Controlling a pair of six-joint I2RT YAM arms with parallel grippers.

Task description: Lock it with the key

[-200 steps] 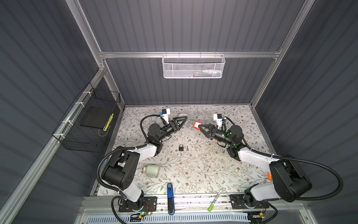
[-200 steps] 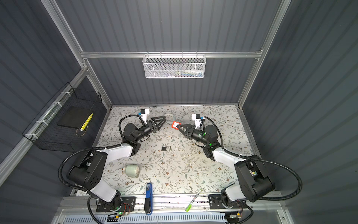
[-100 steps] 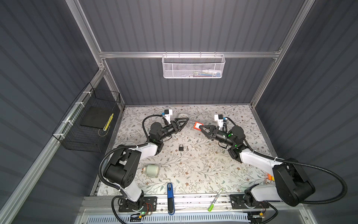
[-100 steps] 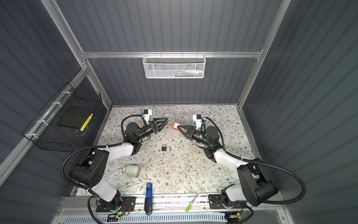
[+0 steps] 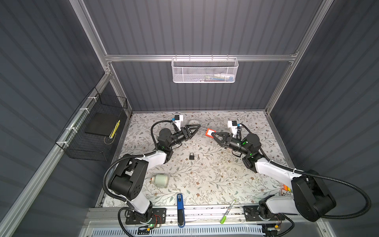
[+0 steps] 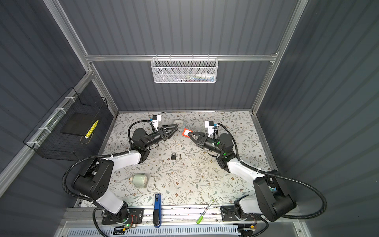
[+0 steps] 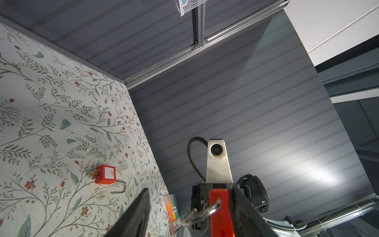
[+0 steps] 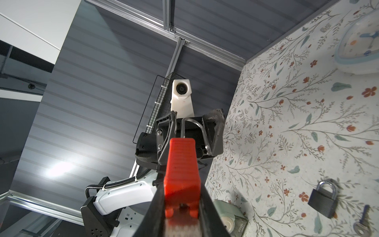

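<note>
My right gripper (image 5: 213, 134) (image 8: 181, 184) is shut on a red padlock (image 5: 209, 132) (image 6: 186, 132) (image 8: 181, 170), held above the table. Its silver shackle (image 8: 195, 131) (image 7: 205, 211) points at my left gripper (image 5: 196, 129) (image 6: 174, 128) (image 7: 190, 190). That gripper is open, and its fingers (image 8: 215, 123) stand on either side of the shackle without closing on it. A black padlock (image 5: 191, 156) (image 6: 174, 156) (image 8: 323, 201) lies shut on the table's middle, with a small key (image 5: 198, 157) (image 6: 180, 157) (image 8: 362, 223) beside it.
A second red padlock (image 7: 105, 174) lies on the mat with its shackle open. A pale green object (image 5: 161, 180), a blue tool (image 5: 180, 207) and a green marker (image 5: 227, 209) lie near the front. A round white dish (image 5: 192, 122) is behind the left gripper.
My left gripper has barely moved, and its fingertips still flank the shackle. The right gripper has shifted only slightly and keeps its grip.
</note>
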